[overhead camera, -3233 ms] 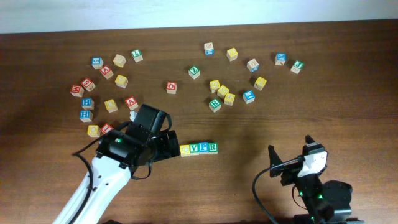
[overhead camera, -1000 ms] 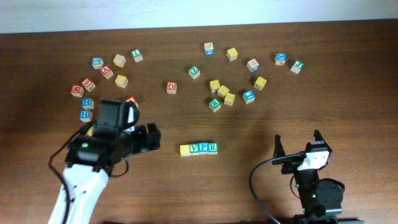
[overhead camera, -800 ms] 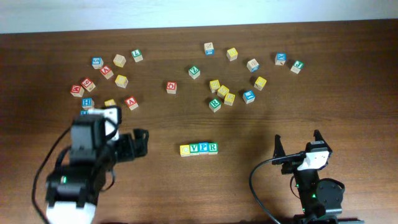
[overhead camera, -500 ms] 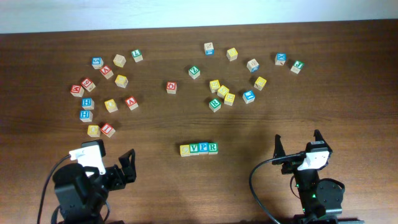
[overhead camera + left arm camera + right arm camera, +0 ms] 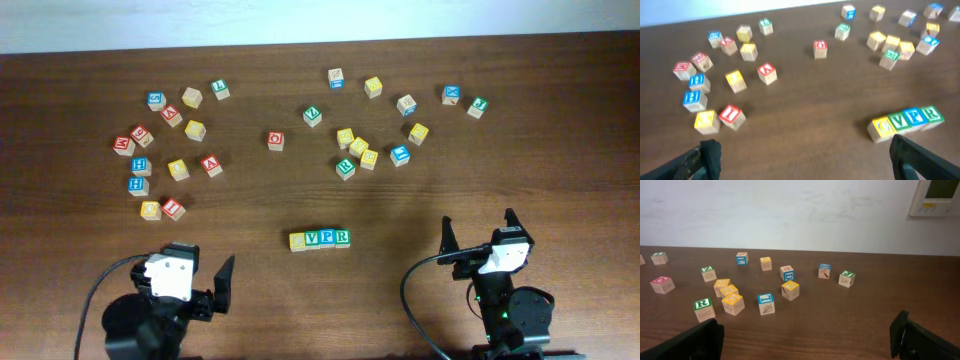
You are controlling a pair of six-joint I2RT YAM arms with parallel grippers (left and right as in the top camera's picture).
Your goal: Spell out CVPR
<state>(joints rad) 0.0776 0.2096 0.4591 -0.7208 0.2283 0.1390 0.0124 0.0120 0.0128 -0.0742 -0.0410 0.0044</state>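
A row of small letter blocks [image 5: 320,239] lies at the table's front middle: a yellow C, a green V, a blue P and a green R, touching side by side. The row also shows in the left wrist view [image 5: 906,121]. My left gripper [image 5: 195,288] is open and empty at the front left, well away from the row. In its wrist view the left gripper [image 5: 805,157] has its fingers spread wide over bare table. My right gripper [image 5: 478,235] is open and empty at the front right; the right wrist view [image 5: 807,337] shows it the same.
Several loose letter blocks are scattered at the back left [image 5: 165,140] and back middle to right [image 5: 370,130]. A green R block [image 5: 703,309] and a blue block [image 5: 766,303] lie in front of the right gripper. A pale wall [image 5: 790,210] stands behind the table.
My left arm has drawn back from beside the row to the front left corner, its gripper open and empty. The right arm has shifted and turned slightly; the block row has not moved.
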